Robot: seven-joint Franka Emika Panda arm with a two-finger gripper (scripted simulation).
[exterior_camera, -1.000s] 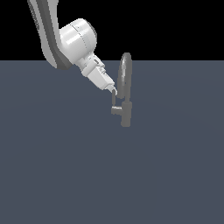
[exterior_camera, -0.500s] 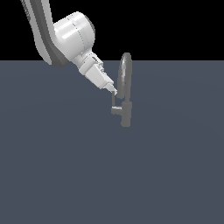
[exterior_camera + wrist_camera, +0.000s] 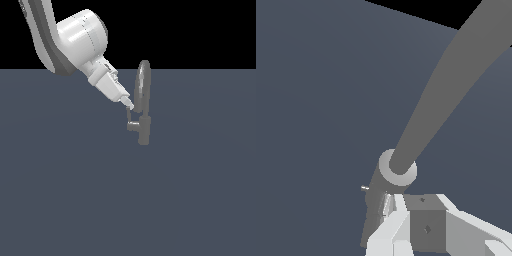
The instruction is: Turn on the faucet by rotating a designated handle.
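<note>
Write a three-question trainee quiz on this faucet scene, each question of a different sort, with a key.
1. True or false: in the exterior view the pincer is at the top of the arched spout.
2. Multiple choice: in the exterior view, the arm comes in from (A) the view's upper left, (B) the view's right, (C) the bottom edge.
3. Fill in: the pincer's tip is at the small ______ on the side stub of the faucet.

Key: 1. False; it is lower, beside the spout, just above the side stub. 2. A. 3. handle.
</note>
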